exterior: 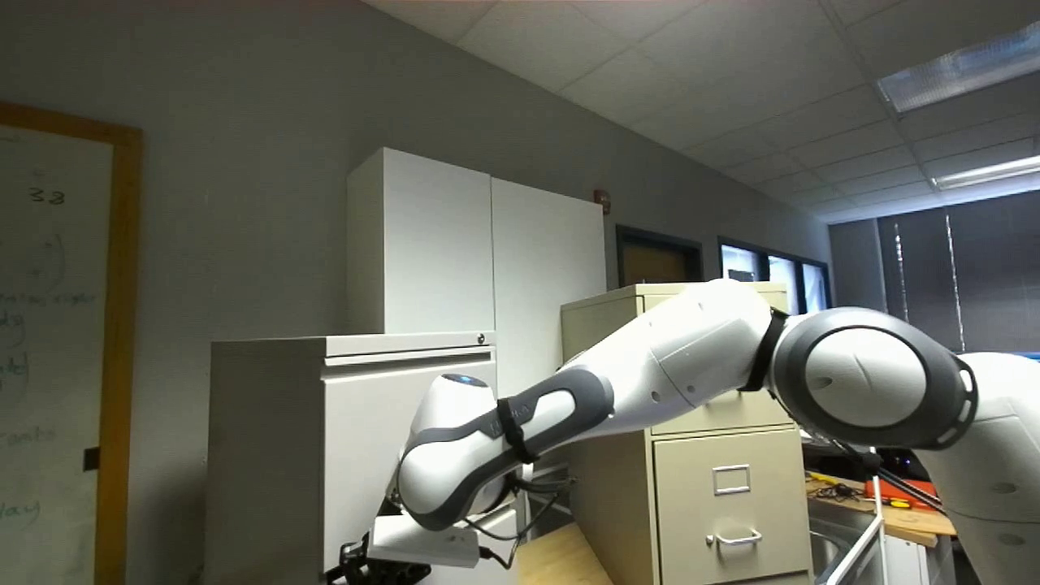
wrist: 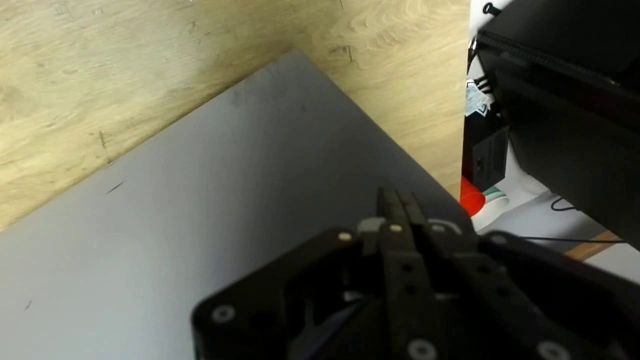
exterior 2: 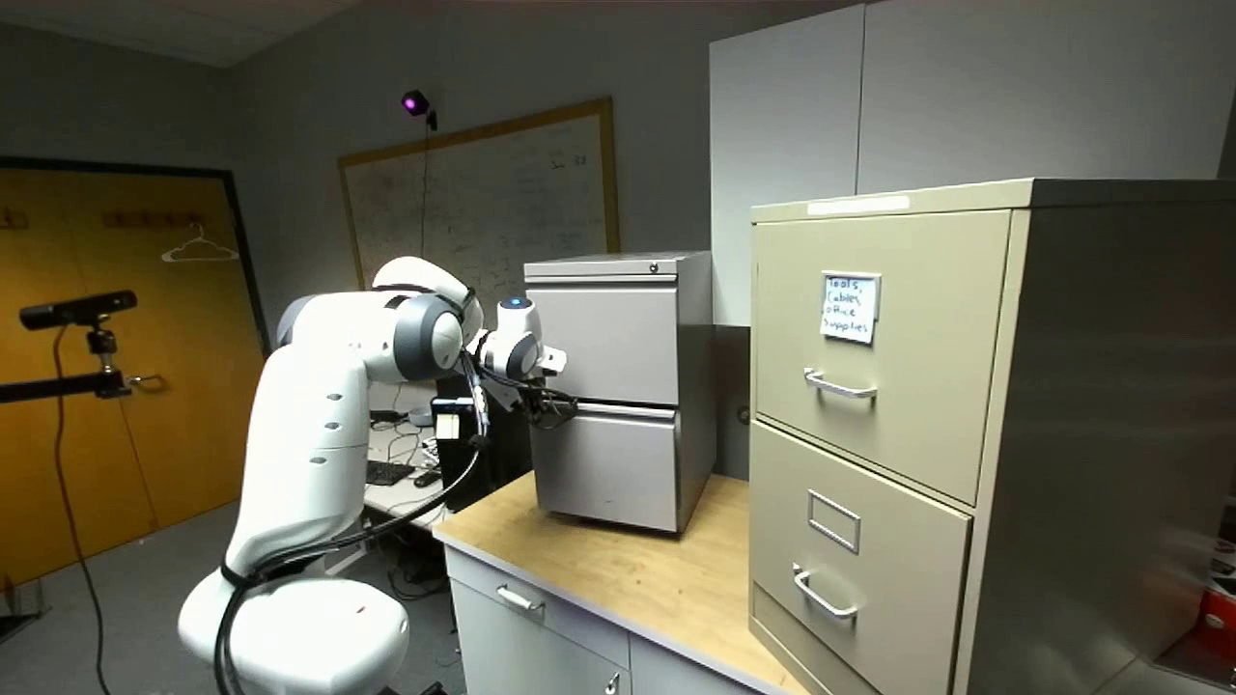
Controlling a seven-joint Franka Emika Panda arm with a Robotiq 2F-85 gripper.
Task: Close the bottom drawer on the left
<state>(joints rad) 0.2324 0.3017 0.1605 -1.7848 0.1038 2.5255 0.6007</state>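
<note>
Near the bottom drawer (exterior 2: 610, 475), the blurred pincer (wrist: 400, 195) is pressed together, any contact hard to make out.

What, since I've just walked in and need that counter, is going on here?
A Franka Panda arm is there to close the bottom drawer of the grey two-drawer filing cabinet. Its pincer, jaws shut with nothing visible between them, is by that drawer's upper edge; whether it touches the metal is unclear. In an exterior view the drawer looks shut, about flush with the top drawer.
</note>
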